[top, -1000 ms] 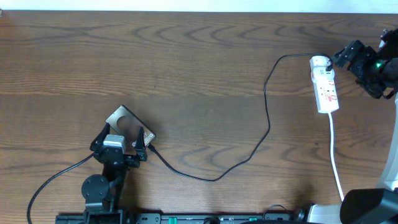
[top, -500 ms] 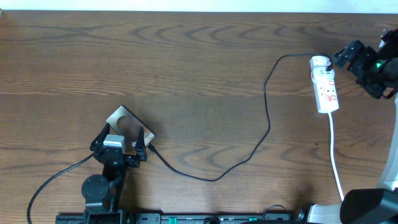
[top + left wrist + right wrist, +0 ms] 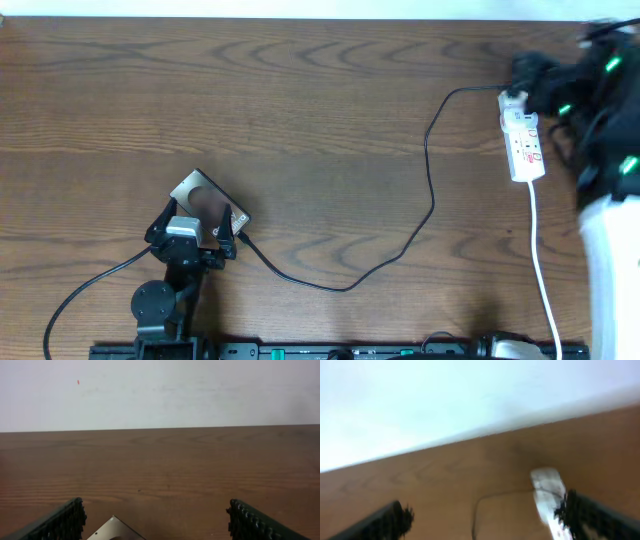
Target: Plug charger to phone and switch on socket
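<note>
The phone lies at the front left of the table, and one corner shows in the left wrist view. My left gripper is open, with its fingers either side of the phone's near end. The charger is a thin black cable that runs from the socket's plug end to the phone's lower right edge. The socket is a white power strip with red marks at the far right. My right gripper is blurred just above the socket's round plug end. In the right wrist view it is open, with the socket by its right finger.
The socket's white lead runs toward the front edge at the right. A thicker black robot cable curves at the front left. A white wall stands behind the table's far edge.
My right arm has swung and is now motion-blurred, with its gripper up and to the left near the socket's plug end. The left arm, phone and charger have not moved.
</note>
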Tool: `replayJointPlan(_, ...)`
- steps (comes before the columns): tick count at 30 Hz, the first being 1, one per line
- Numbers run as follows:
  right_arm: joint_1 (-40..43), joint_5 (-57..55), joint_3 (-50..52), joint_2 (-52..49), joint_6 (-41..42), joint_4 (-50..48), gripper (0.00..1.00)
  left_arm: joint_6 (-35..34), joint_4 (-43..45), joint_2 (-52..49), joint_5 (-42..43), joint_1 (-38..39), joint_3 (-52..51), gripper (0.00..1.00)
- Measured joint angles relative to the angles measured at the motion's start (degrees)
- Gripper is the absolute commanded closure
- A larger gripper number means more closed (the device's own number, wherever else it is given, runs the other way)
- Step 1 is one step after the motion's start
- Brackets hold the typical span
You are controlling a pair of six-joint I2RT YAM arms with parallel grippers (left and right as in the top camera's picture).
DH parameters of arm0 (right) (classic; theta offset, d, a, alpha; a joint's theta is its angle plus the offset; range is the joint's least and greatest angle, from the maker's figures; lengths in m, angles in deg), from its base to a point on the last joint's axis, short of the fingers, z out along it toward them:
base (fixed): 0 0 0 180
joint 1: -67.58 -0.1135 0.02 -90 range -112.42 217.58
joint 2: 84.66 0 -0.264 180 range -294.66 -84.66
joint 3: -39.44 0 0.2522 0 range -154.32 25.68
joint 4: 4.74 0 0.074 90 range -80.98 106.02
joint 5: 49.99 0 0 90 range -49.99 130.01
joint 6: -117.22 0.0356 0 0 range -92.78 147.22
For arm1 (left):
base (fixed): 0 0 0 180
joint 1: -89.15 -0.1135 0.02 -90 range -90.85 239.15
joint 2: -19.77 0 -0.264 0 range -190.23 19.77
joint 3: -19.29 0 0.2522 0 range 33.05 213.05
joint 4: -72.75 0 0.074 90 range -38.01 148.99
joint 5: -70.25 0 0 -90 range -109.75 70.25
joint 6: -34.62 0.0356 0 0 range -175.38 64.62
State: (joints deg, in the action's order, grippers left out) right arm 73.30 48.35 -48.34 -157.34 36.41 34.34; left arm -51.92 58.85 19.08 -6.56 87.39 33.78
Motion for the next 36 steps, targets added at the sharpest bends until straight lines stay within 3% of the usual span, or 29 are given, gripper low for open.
replayJointPlan(7,-7.6,-0.3,26.8,21.7,-12.5,-22.6,0.01,0.0,0.0,0.0,0.0,0.0,0.0,0.12)
replayJointPlan(17,-7.7,-1.7,57.4,51.3,-16.5,-29.3,0.01,0.0,0.0,0.0,0.0,0.0,0.0,0.12)
replayJointPlan(26,-7.7,-2.2,72.2,66.1,-17.2,-28.2,0.01,0.0,0.0,0.0,0.0,0.0,0.0,0.12)
replayJointPlan(29,-7.7,-2.6,73.7,69.3,-17.2,-21.5,0.01,0.0,0.0,0.0,0.0,0.0,0.1,0.12)
replayJointPlan(36,-7.7,-3.9,73.6,71.9,-17.2,-21.5,0.01,0.0,-0.1,0.1,0.0,0.0,0.1,0.12)
